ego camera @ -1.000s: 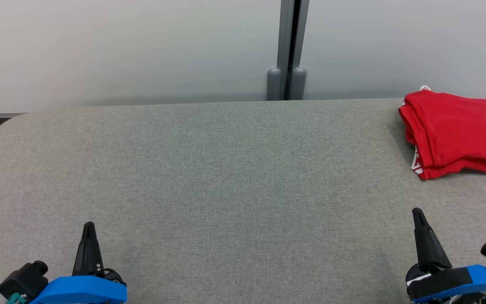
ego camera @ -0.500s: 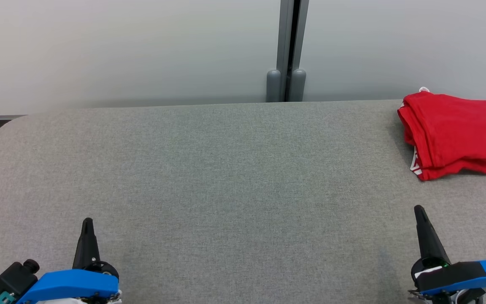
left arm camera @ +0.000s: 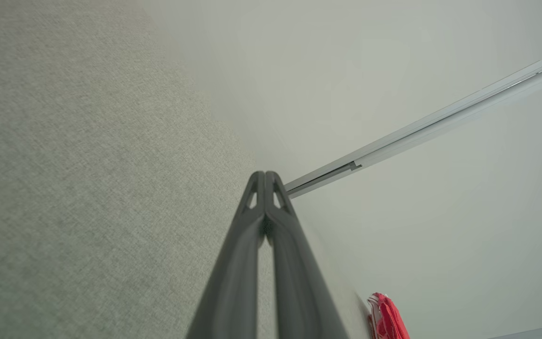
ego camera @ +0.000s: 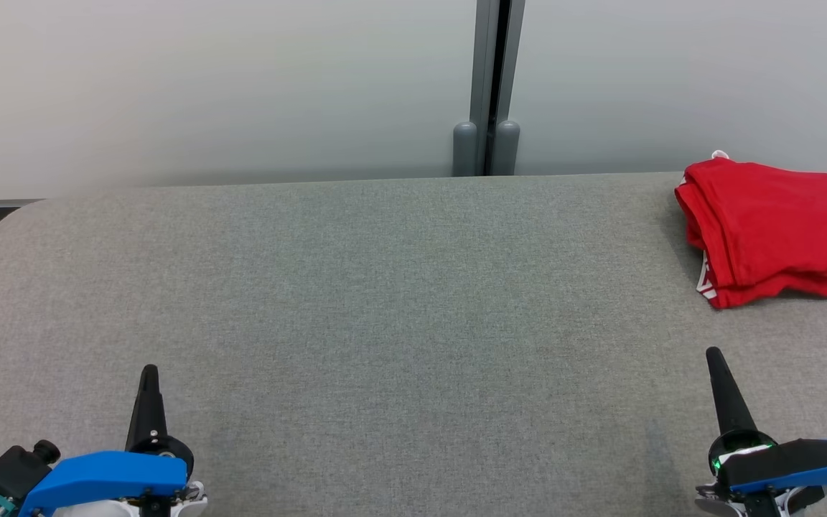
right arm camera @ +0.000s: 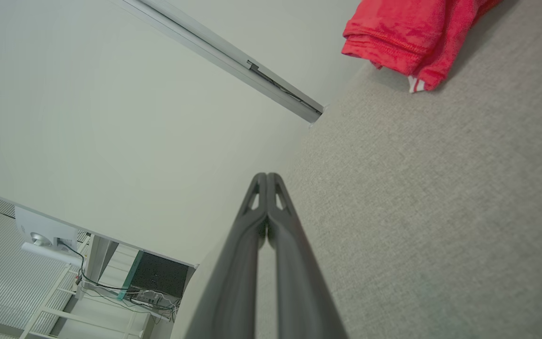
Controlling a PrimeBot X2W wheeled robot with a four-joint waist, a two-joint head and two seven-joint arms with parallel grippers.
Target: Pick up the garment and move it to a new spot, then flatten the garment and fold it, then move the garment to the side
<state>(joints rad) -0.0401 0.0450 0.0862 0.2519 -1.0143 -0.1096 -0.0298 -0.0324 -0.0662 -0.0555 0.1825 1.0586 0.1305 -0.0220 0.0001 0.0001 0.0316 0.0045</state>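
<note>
Nearest in the head view, the left gripper (ego camera: 148,370) sits at the lower left and the right gripper (ego camera: 713,353) at the lower right. Each rises from a blue housing (ego camera: 108,477), with its fingers pointing away over the grey fabric surface (ego camera: 399,309). Both pairs of fingers are clenched on nothing. The left wrist view shows the left gripper (left arm camera: 265,175) with its two dark fingers pressed together at the tips, and the right wrist view shows the same of the right gripper (right arm camera: 267,176).

The red garment (ego camera: 772,222) lies folded in a compact stack at the far right of the surface, close to the back edge and cut off by the head view's right border. It is beyond the right gripper's tip and slightly to its right, with bare fabric between them, and well apart from the left gripper across the surface. White trim shows at its near left corner. In the right wrist view the red garment (right arm camera: 407,33) lies at the top right, ahead of the fingers. In the left wrist view the red garment (left arm camera: 387,320) is a small shape at the bottom right.

The surface is a woven grey with a rounded far left corner. Behind it stand pale wall panels (ego camera: 205,86), which meet at a grey vertical post (ego camera: 491,72) with two rounded caps (ego camera: 485,147) at its foot. Past the surface's edge, the right wrist view shows a dark box (right arm camera: 158,278) with cables.
</note>
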